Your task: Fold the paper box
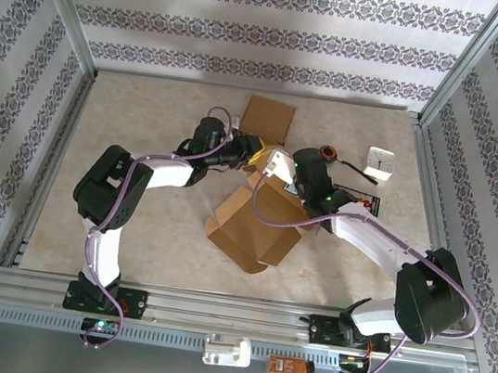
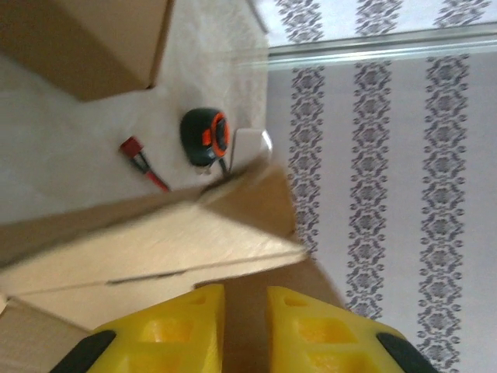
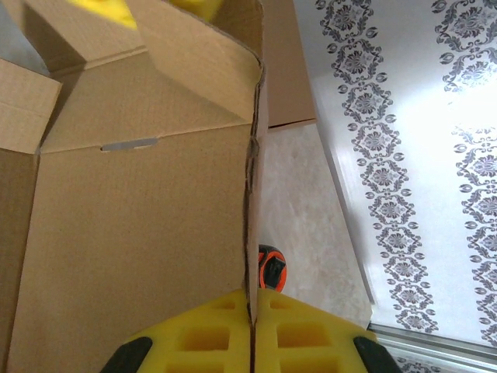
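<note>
Right wrist: right gripper (image 3: 250,330) pinches paper box (image 3: 140,233) side wall, bracing it. The left gripper (image 2: 245,326), narrow, straddles flap (image 2: 155,249) for folding; clamping unclear.

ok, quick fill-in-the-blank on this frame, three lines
1. The right hand, shut on a wall of the box, has ___ fingers.
2. The tape measure is black and ___.
3. The clock is ___.

Missing words: yellow; orange; white.
</note>
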